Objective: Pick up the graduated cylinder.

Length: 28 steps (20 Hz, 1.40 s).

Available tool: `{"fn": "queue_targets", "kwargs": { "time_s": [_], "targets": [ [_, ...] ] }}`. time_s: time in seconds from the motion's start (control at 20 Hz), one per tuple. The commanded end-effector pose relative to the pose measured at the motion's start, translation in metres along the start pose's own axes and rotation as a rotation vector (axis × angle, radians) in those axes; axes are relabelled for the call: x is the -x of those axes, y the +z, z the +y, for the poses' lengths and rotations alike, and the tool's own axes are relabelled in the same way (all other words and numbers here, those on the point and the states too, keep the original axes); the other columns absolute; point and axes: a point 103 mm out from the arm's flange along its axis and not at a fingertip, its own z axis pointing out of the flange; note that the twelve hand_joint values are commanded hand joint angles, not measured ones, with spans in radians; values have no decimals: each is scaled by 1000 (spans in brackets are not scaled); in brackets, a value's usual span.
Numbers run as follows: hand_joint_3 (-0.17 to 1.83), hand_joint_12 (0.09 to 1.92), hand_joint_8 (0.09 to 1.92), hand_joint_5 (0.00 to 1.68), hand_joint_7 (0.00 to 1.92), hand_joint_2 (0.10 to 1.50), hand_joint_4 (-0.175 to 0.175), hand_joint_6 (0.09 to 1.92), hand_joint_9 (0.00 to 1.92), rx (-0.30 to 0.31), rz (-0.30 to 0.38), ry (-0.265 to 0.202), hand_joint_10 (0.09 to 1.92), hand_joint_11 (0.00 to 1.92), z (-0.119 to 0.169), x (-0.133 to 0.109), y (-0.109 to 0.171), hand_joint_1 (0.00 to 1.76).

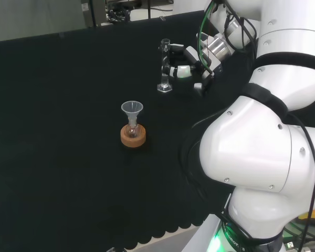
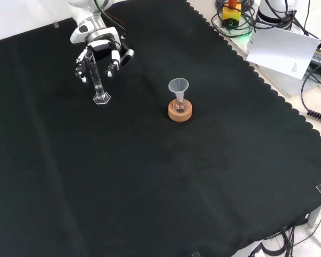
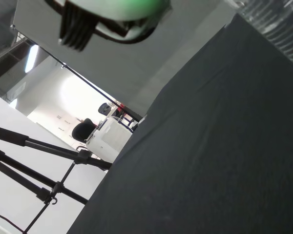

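Note:
The clear graduated cylinder (image 1: 164, 65) stands upright on its hexagonal foot on the black cloth, toward the far side in the head view. In the front view the cylinder (image 2: 98, 83) is at the upper left. My hand (image 1: 188, 67) is right beside it at the height of its upper half. From the front, the hand (image 2: 100, 51) comes in from above and its fingers (image 2: 83, 65) reach down on both sides of the tube with gaps showing. I see no finger closed on the glass. The foot rests on the cloth.
A clear funnel (image 1: 132, 109) sits in a small flask on a cork ring (image 1: 133, 136) nearer the middle of the cloth; from the front the ring (image 2: 180, 111) lies right of the cylinder. Paper and cables lie off the cloth (image 2: 150, 187) at the upper right.

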Motion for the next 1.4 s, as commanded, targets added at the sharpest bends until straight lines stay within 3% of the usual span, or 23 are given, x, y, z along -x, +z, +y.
{"fn": "queue_targets", "kwargs": {
  "time_s": [0.05,0.55,1.4],
  "targets": [
    [591,1138,639,589,545,657,-50,347,829,-1,17,0,439,679,2,5,9,1023],
    [593,1154,640,560,542,661,-48,420,823,-1,35,-27,437,663,9,3,20,1023],
    [587,1051,642,677,642,758,-41,552,950,28,-10,-13,401,836,10,2,16,1084]
  ]
}}
